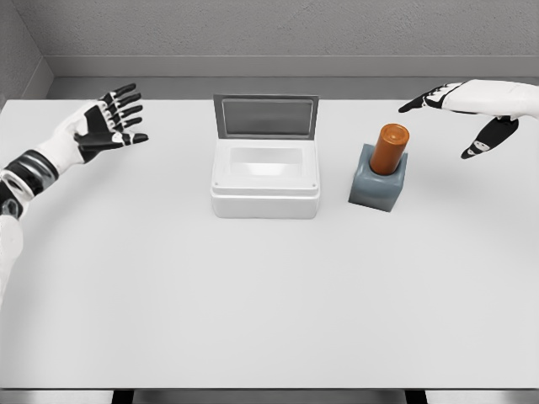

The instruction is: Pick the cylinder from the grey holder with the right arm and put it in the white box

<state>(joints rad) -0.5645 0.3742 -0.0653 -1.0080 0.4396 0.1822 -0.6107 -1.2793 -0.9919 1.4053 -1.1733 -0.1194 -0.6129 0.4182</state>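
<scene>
The cylinder (391, 149) stands upright in the holder (376, 188), at three o'clock from the box (265, 178) on the table (269, 303). The right robot hand (459, 114) hangs at two o'clock from it, near but apart, fingers spread and empty, far nearer than the left robot hand (105, 126), also released.

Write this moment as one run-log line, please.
stage: before grasp | orange cylinder: upright in grey holder | white box: lid open | right robot hand: open, apart | left robot hand: open

A white table (253, 311) stands before grey walls (253, 29), evenly lit.
</scene>
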